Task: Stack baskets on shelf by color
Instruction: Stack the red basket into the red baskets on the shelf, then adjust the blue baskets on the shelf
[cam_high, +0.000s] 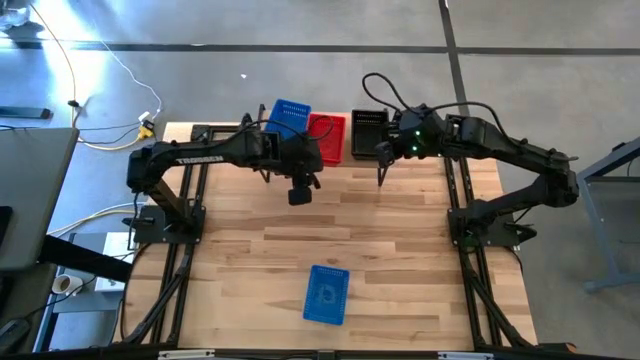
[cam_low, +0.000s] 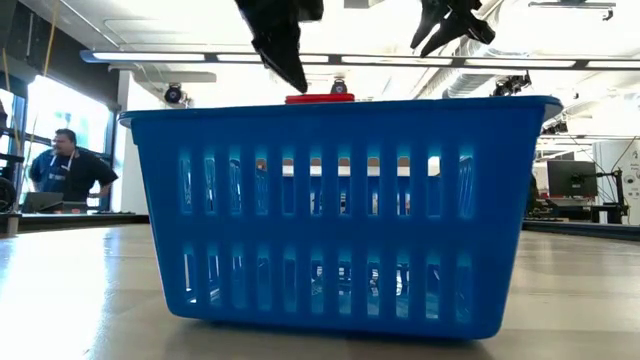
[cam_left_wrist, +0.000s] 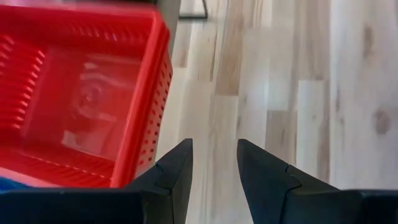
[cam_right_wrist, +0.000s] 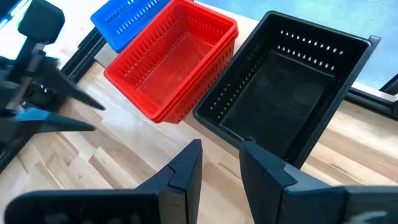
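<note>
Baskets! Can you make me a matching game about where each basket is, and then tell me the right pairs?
Things:
1. lone blue basket
2. red stack
3. black stack
4. far blue stack

Places:
A. between blue and black at the table's far edge
B. alone on the table's near part
C. by the right claw
D. leftmost in the far row

Pairs: 1-B, 2-A, 3-C, 4-D
</note>
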